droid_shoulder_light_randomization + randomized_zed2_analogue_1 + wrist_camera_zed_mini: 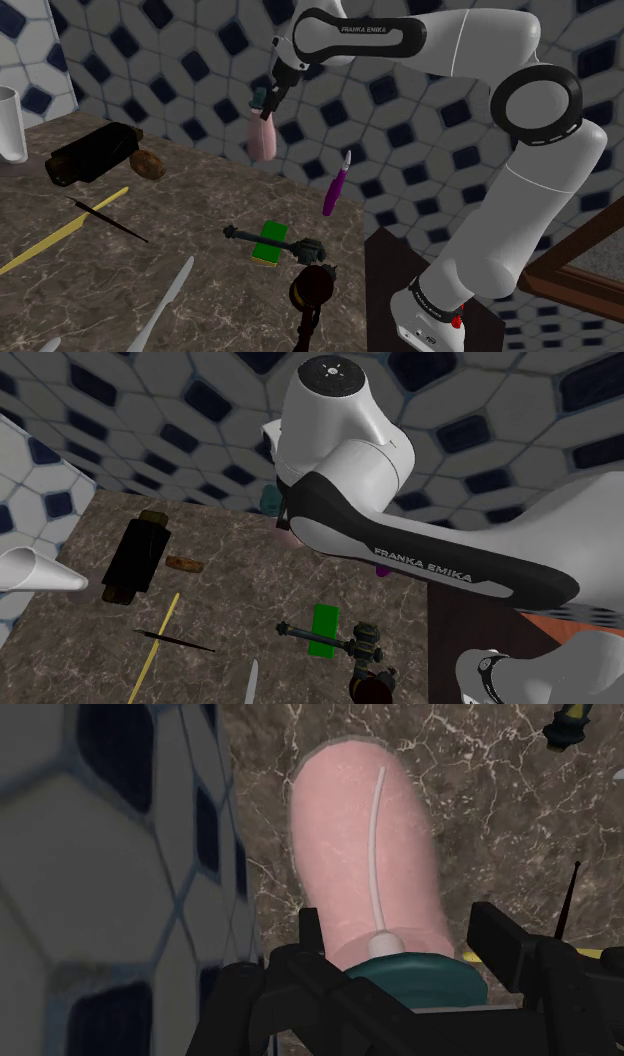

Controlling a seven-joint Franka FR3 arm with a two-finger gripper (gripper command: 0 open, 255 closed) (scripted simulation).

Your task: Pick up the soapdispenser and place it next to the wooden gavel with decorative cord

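Soap dispenser (365, 854) in tool (268, 98), gavel (311, 285) cropped

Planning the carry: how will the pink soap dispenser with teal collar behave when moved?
The pink soap dispenser with teal collar looks rigid, unlikely to flex. The claw grips high at the collar, so the long body may swing. Tall and narrow, it probably tips easily once set on the dark marbled counter.

The arm (420, 564) reads FRANKA EMIKA; base marking (428, 298) seemingly illegible
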